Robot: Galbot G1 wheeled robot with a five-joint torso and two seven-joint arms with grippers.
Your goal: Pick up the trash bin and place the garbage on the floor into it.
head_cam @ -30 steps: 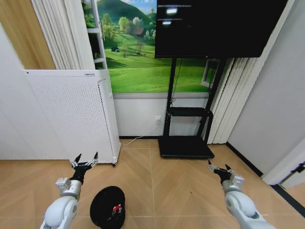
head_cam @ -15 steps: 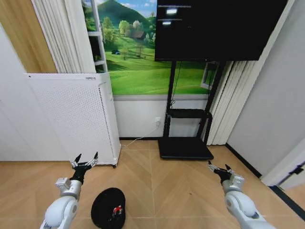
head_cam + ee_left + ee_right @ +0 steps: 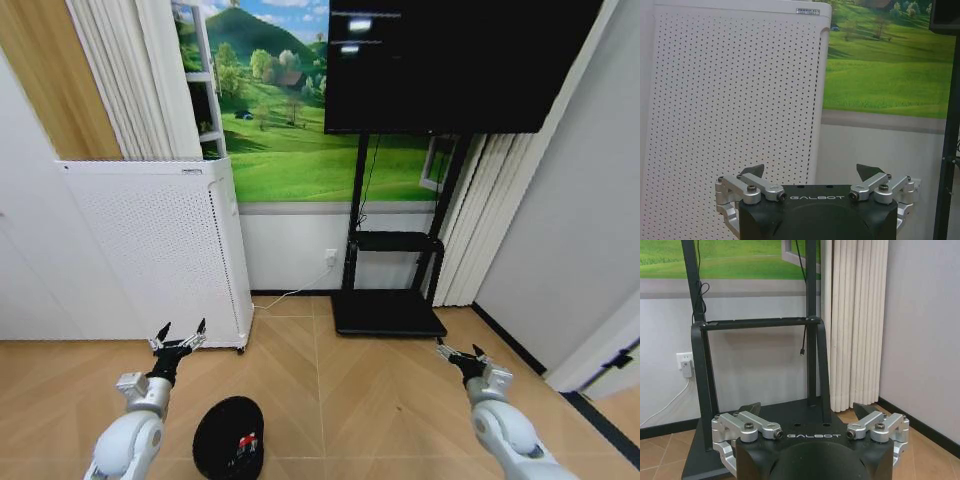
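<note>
The trash bin (image 3: 228, 438), small, black and round, stands on the wooden floor at the bottom of the head view, between my arms and nearer the left one. Red-and-white garbage (image 3: 243, 443) lies inside it. My left gripper (image 3: 178, 334) hangs open above and to the left of the bin, holding nothing; in the left wrist view the left gripper (image 3: 810, 172) faces the white perforated appliance (image 3: 735, 115). My right gripper (image 3: 459, 353) is open and empty at the lower right; the right gripper (image 3: 807, 409) faces the black TV stand (image 3: 760, 390).
The tall white perforated appliance (image 3: 160, 250) stands against the wall at the left. A black TV stand (image 3: 392, 300) with a large screen (image 3: 450, 60) is at the centre back, with a curtain (image 3: 490, 220) beside it. Open wooden floor (image 3: 370, 390) lies between.
The whole head view has shifted slightly: the bin and the wall things sit lower in the picture. Both arms hold their pose, grippers open.
</note>
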